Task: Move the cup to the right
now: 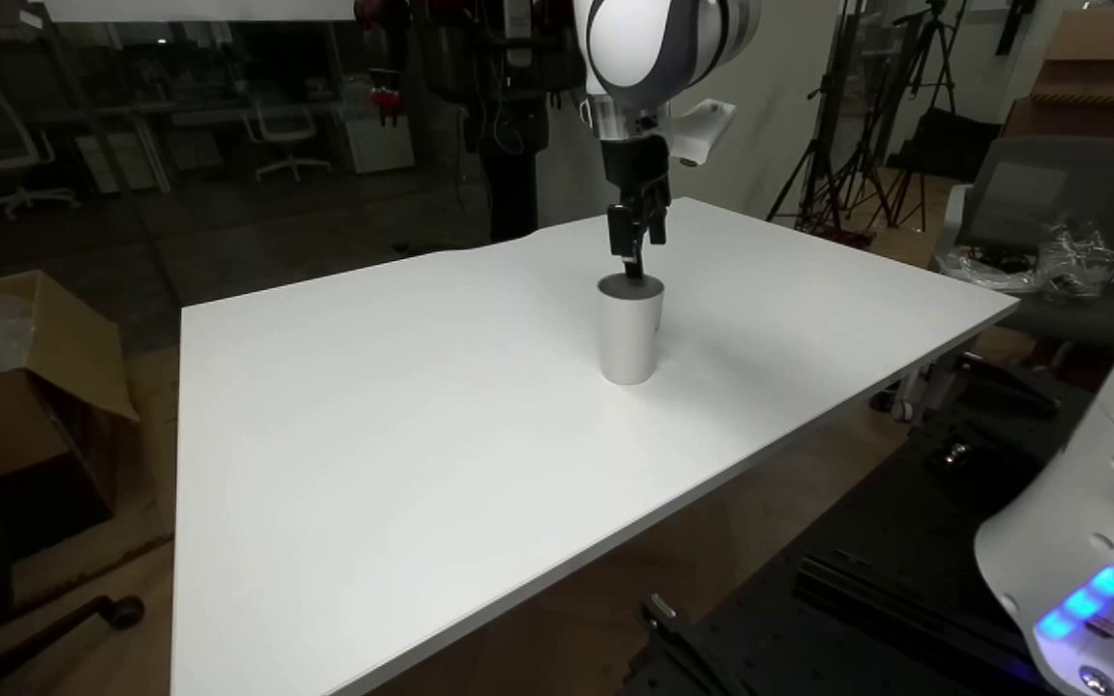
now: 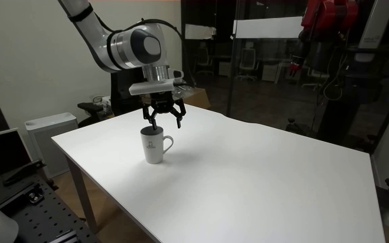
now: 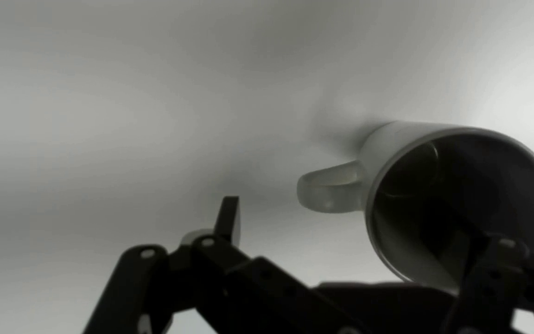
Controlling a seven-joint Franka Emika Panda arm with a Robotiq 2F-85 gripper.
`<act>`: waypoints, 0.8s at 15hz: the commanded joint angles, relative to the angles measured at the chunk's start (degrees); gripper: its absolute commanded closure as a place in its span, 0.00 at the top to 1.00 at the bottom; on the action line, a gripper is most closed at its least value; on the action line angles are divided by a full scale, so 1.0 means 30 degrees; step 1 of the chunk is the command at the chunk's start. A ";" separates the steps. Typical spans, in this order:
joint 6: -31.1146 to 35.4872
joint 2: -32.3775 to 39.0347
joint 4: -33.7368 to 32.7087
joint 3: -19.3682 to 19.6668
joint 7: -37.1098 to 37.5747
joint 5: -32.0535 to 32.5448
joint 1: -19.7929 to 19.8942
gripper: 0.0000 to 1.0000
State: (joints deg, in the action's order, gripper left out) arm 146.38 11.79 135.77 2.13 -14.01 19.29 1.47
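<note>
The cup (image 1: 628,338) is a light-grey mug with a dark inside, a handle and a small printed logo. It stands upright on the white table (image 1: 373,464) and shows in both exterior views (image 2: 153,148). In the wrist view the cup (image 3: 390,141) is at the right, its handle pointing left. My gripper (image 2: 166,127) is open above the cup. It also shows in an exterior view (image 1: 636,263) and the wrist view (image 3: 334,204). One finger is at the cup's mouth, its tip seeming just inside the rim. The other finger is outside, beyond the handle side.
The robot base (image 1: 1079,541) and a black mounting plate (image 2: 46,212) stand beside the table's near edge. Past the table are an open cardboard box (image 1: 25,396), a chair (image 1: 1050,213), an air purifier (image 2: 52,141) and another robot with red parts (image 2: 331,17).
</note>
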 commanded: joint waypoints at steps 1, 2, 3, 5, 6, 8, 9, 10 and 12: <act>-0.0174 0.0775 -0.0821 -0.0199 -0.0399 0.0563 -0.0355 1.00; -0.0204 0.0970 -0.1015 -0.0225 -0.0700 0.0629 -0.0383 1.00; -0.0118 0.1171 -0.1202 -0.0275 -0.1135 0.0621 -0.0340 1.00; 0.0069 0.1522 -0.1486 -0.0392 -0.2074 0.0489 -0.0195 0.75; 0.0122 0.1658 -0.1618 -0.0418 -0.2437 0.0509 -0.0178 0.73; 0.0107 0.1950 -0.1873 -0.0416 -0.2954 0.0726 -0.0235 0.58; 0.0072 0.2082 -0.1998 -0.0441 -0.3213 0.0766 -0.0252 0.52; 0.0049 0.2198 -0.2110 -0.0470 -0.3432 0.0822 -0.0286 0.45; -0.0023 0.2376 -0.2295 -0.0531 -0.3769 0.0970 -0.0349 0.31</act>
State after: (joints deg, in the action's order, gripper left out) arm 146.76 17.39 131.09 1.03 -24.10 20.70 0.38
